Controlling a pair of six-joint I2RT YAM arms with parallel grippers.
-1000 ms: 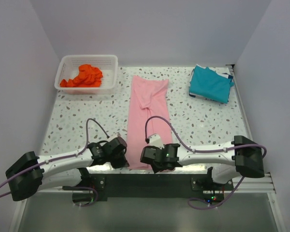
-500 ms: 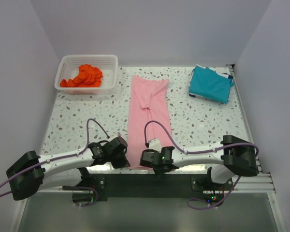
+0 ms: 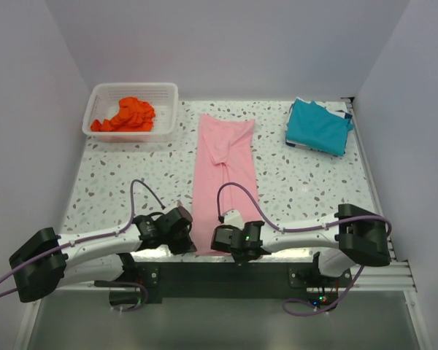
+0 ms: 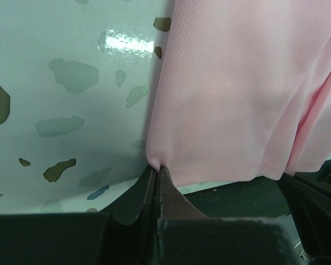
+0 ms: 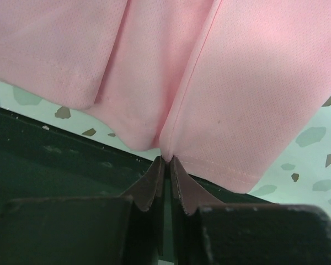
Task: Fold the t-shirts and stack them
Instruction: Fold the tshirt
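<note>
A white plastic mesh basket (image 3: 102, 96) stands far ahead of the left gripper (image 4: 156, 169) and off to its left, in the table's far corner. The table (image 3: 131, 182), glossy white with grey and brown speckles, lies under both grippers and spreads ahead of them. A dark strip (image 5: 55, 160) runs along its near edge just below the right gripper (image 5: 166, 159); a metal rail (image 3: 369, 175) borders the table well to that gripper's right
</note>
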